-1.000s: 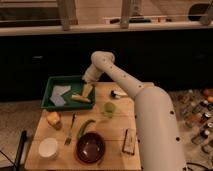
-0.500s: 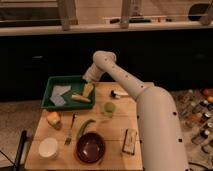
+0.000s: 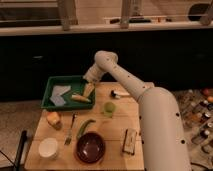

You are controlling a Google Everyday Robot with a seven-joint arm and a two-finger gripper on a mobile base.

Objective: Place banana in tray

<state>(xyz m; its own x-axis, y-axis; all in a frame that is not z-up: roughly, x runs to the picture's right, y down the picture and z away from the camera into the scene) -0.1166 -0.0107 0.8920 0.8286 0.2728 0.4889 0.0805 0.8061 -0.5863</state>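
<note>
Hovering pincer point(image 3: 88, 90): low over the right end of the tray point(image 3: 48, 91), upper left of the surface point(image 3: 117, 125); released or clenched, I cannot tell.
Banana point(image 3: 80, 98): lies inside the tray, just below the pincer; contact not clear.
Also in tray: a pale grey-blue piece point(image 3: 61, 93), left of the banana.
Green cup point(image 3: 109, 108): on the surface, right of the tray.

The small pale-yellow banana point(image 3: 81, 98) lies flat, roughly crosswise, in the right part of the dark green, raised-rim tray point(image 3: 64, 79) at the far left corner of the surface point(image 3: 113, 126), the claw point(image 3: 89, 90) just above it.
</note>
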